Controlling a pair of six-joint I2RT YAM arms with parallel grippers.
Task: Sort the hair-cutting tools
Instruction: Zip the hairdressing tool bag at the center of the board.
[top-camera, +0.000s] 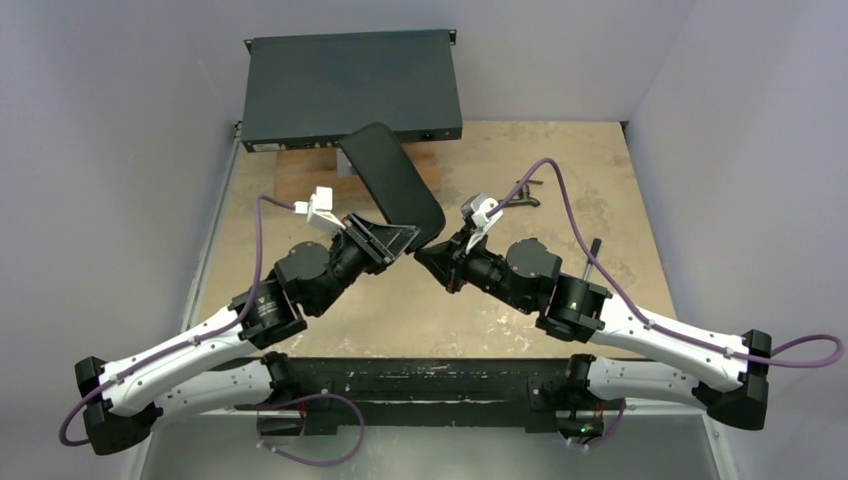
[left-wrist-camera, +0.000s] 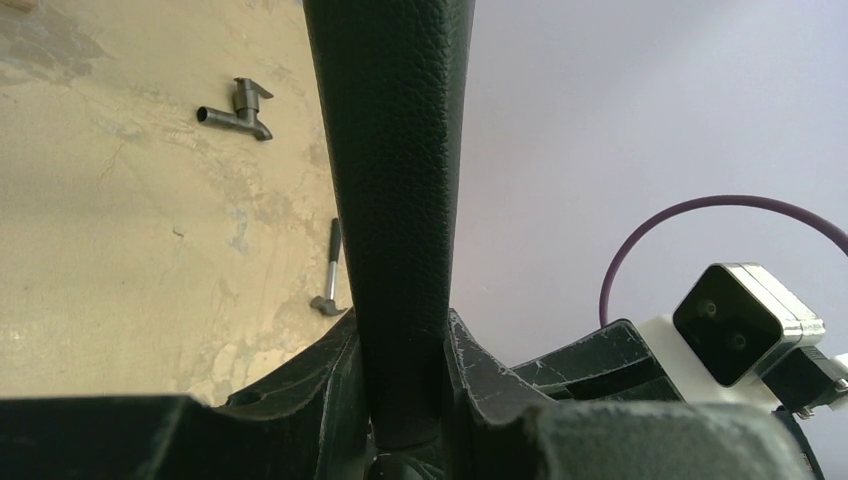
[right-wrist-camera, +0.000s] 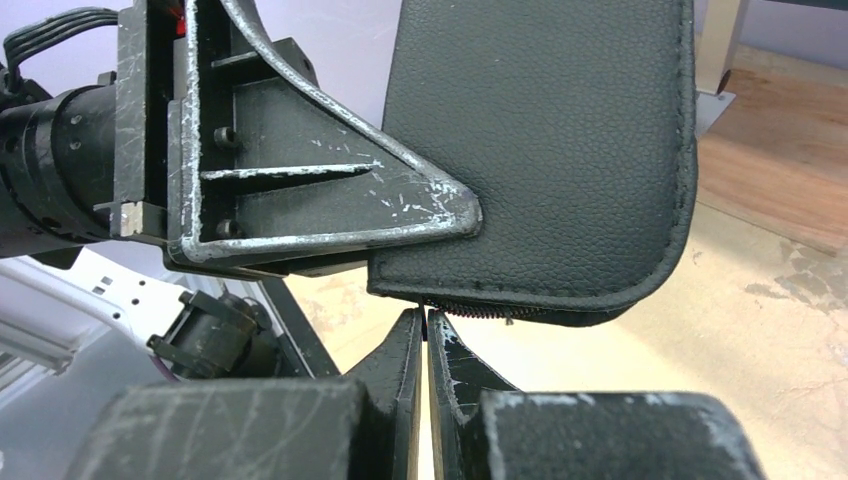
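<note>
A black leather zip pouch (top-camera: 393, 180) is held up in the air over the table's middle. My left gripper (top-camera: 402, 238) is shut on its lower end, and the pouch (left-wrist-camera: 395, 150) rises straight up between the fingers of that gripper (left-wrist-camera: 402, 335). My right gripper (top-camera: 425, 256) meets it from the right. In the right wrist view, that gripper (right-wrist-camera: 422, 316) has its tips pinched together on a thin dark tab at the zipper edge under the pouch (right-wrist-camera: 550, 150). The hair-cutting tools are out of view.
A flat black box (top-camera: 350, 88) stands at the back, with a wooden block (top-camera: 298, 172) in front of it. A dark T-shaped fitting (top-camera: 527, 192) (left-wrist-camera: 238, 108) and a small hammer (top-camera: 592, 256) (left-wrist-camera: 331, 275) lie on the table's right side.
</note>
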